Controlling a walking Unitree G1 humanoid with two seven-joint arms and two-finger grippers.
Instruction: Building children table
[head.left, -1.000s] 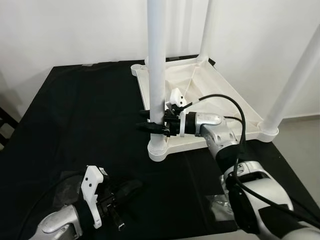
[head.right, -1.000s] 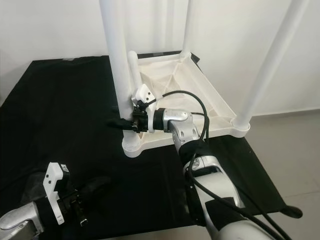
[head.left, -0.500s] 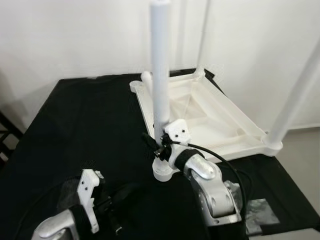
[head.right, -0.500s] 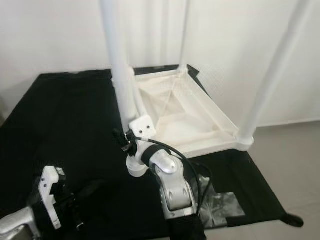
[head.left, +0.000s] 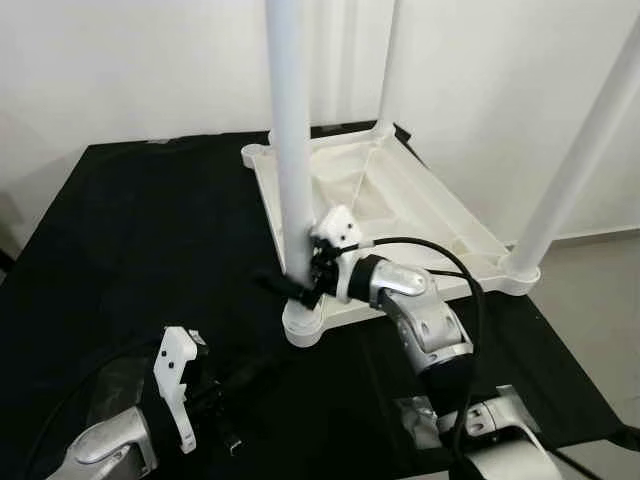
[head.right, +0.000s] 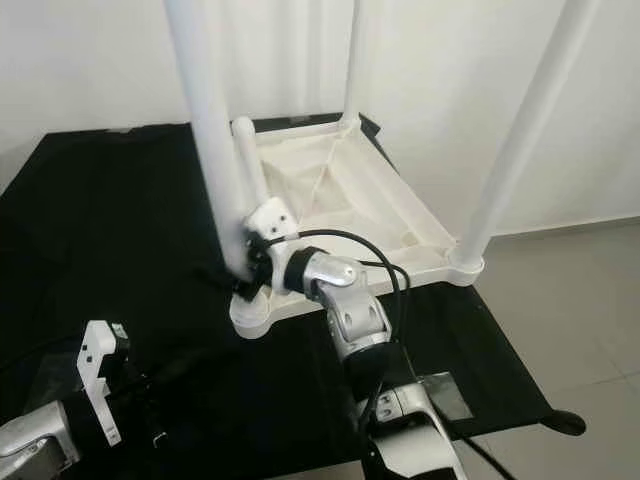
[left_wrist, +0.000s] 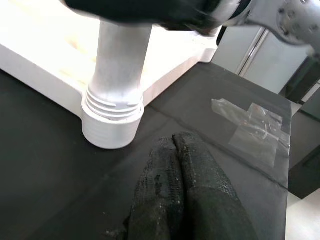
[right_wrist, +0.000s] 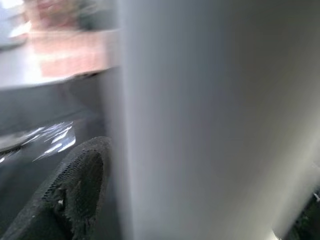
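We're looking down at two arms in brushed silver metal, built from rounded, jointed segments with black collars at the wrists. On the right arm a glossy black cable loops out in a wide arc from the wrist and runs back down along the forearm. The right claw is black, with a white angular plastic housing bolted above it. The left claw matches it: two long black fingers with a rough, grainy, pitted texture, and a white bracket with small dark holes standing on the wrist, a thin black cable trailing behind it.
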